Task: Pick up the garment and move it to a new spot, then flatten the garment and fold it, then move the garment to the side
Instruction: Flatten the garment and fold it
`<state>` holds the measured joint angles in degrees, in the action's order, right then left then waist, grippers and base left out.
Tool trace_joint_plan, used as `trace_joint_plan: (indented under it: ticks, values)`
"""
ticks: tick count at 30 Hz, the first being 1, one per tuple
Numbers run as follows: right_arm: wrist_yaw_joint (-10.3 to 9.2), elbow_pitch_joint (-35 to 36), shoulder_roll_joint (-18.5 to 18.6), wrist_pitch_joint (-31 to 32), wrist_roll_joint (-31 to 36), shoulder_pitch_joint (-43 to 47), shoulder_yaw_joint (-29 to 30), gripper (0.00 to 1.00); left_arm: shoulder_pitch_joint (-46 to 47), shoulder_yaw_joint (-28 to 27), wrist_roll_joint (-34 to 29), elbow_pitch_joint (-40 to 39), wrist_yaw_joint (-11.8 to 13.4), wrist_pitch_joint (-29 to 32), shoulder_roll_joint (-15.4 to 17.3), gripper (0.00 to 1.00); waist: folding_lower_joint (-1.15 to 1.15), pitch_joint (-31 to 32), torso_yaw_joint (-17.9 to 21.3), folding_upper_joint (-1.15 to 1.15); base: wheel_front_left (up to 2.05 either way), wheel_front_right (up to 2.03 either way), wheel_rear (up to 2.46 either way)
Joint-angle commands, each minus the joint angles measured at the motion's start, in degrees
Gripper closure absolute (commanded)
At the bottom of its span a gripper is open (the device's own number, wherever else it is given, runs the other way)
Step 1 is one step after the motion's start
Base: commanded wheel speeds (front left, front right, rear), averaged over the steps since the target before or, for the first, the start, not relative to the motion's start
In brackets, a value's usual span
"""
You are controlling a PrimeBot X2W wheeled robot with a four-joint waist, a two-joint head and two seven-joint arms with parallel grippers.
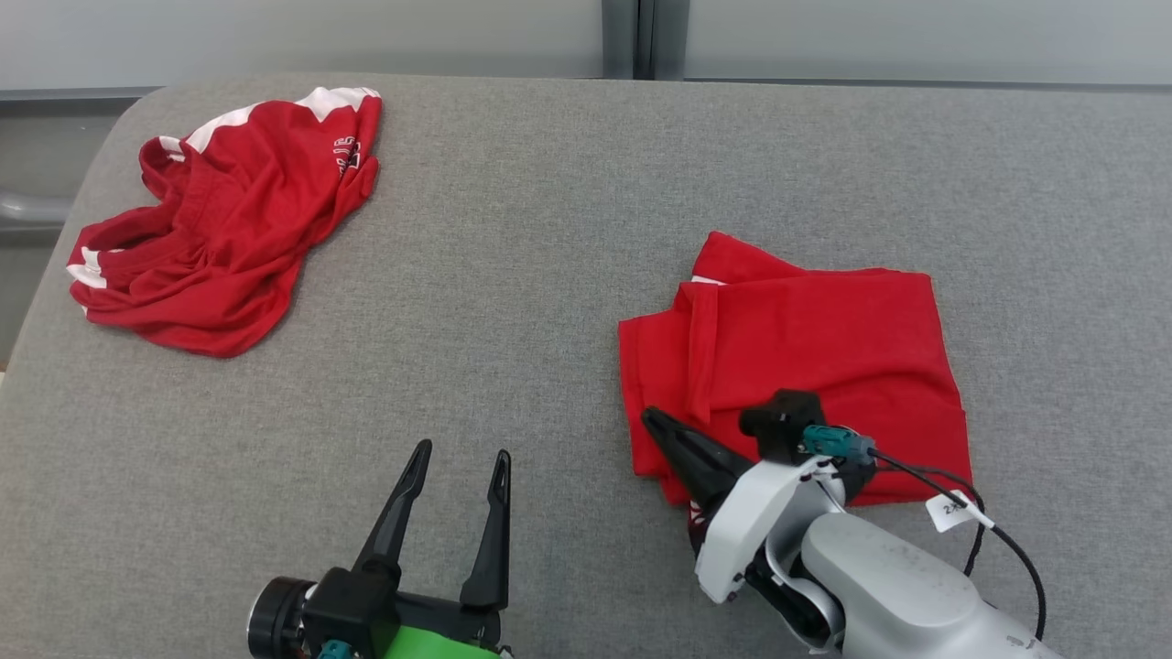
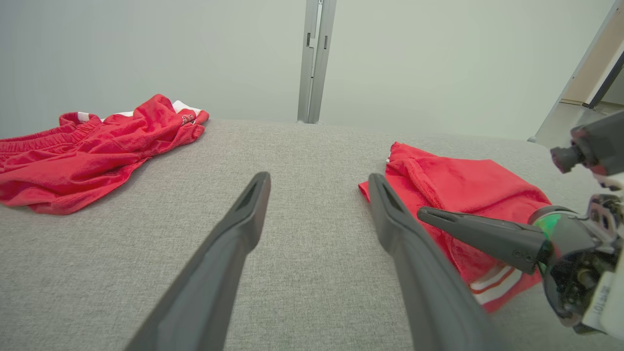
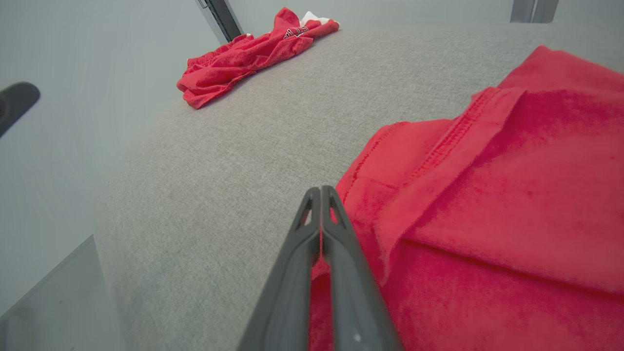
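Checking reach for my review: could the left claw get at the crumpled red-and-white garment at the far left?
Probably yes: the open left claw has only bare grey fabric tabletop between it and the crumpled red-and-white garment, though it's far.

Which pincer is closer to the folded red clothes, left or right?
Right. The right pincer is shut at the near-left edge of the folded garment; the left pincer is open, off to its left over bare table.

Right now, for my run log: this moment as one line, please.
left gripper open, over table | right gripper shut, at edge of folded garment | crumpled garment far left
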<state>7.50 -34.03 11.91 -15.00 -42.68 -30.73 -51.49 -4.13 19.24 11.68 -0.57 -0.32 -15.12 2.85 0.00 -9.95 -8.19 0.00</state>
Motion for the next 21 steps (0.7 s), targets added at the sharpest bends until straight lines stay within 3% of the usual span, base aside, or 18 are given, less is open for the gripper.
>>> trace_joint_plan:
  ticks: [1,7,13,14,15,16,21]
  values:
    - [-0.03,0.5,-0.4,-0.2,0.6,0.5,-0.5,1.00,-0.2,-0.2,-0.1,0.2,-0.2,0.0,0.1,0.00,0.00,0.3,-0.3,0.00,0.00,0.00,0.00]
    - [-0.03,2.3,-3.6,-0.2,0.6,-0.4,-4.7,1.00,-0.8,-0.3,-0.2,0.3,-0.1,0.0,0.1,0.00,0.00,1.3,-0.5,0.00,0.00,0.00,0.00]
    - [-0.04,7.8,-2.0,-0.2,3.6,1.7,-3.0,0.98,-1.8,-1.5,0.1,-0.3,0.4,0.0,0.1,0.00,0.00,2.5,1.2,0.00,0.00,0.00,0.00]
    - [-0.04,8.6,-1.8,-0.2,4.4,2.5,-1.6,0.66,-2.0,-1.6,0.3,-0.4,0.4,0.0,0.1,0.00,0.00,2.7,1.6,0.00,0.00,0.00,0.00]
    - [-0.04,9.6,-1.6,-0.2,5.3,3.8,0.4,0.08,-2.2,-1.9,0.6,-0.5,0.5,0.0,0.1,0.00,0.00,2.9,2.2,0.00,0.00,0.00,0.00]
    - [-0.03,10.6,-1.4,-0.2,6.3,4.9,2.5,0.00,-2.4,-2.1,0.8,-0.7,0.6,0.0,0.1,0.00,0.00,3.1,2.7,0.00,0.00,0.00,0.00]
    - [-0.03,17.3,-1.2,-0.2,12.3,13.2,14.5,0.00,-3.2,-3.8,1.4,-1.1,1.2,0.0,0.1,0.00,0.00,4.6,5.6,0.00,0.00,0.00,0.00]
